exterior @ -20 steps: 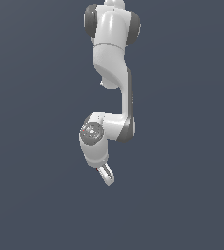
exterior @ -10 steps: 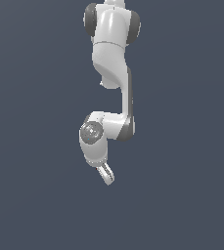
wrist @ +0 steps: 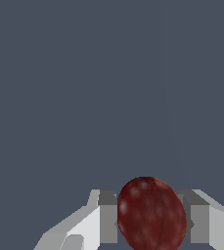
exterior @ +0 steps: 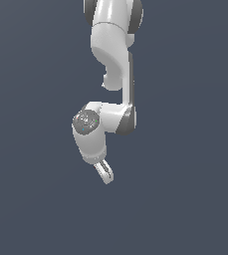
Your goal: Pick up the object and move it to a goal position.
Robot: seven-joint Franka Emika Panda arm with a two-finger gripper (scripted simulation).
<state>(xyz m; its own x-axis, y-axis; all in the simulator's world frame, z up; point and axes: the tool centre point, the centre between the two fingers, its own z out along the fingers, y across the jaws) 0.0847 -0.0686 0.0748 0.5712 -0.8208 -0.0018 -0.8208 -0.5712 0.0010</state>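
The largest thing in sight is the flat, dark slate-grey background, which fills both views with no visible edge or marking. Against it, in the exterior view, the glossy white Franka arm hangs down from the top of the frame: a thick white upper link with dark grey joint bands bends at an elbow, and a narrower link runs down to a rounded white wrist housing with a grey circular cap on its face. Below that housing, and slightly toward the exterior view's right of it, sits the small white gripper, angled downward and away from the wrist.

From the exterior view the gripper's fingers look close together, but what lies between them is too small to make out there. The wrist view settles it: the two white fingers with grey pads stand on either side of a dark red, smooth, egg-shaped object, mottled with faint lighter patches and a thin darker seam down its surface. Each pad appears to touch the object's flank, so the gripper is narrowed onto it and holding it, with the object between the fingertips, directly below the wrist housing.
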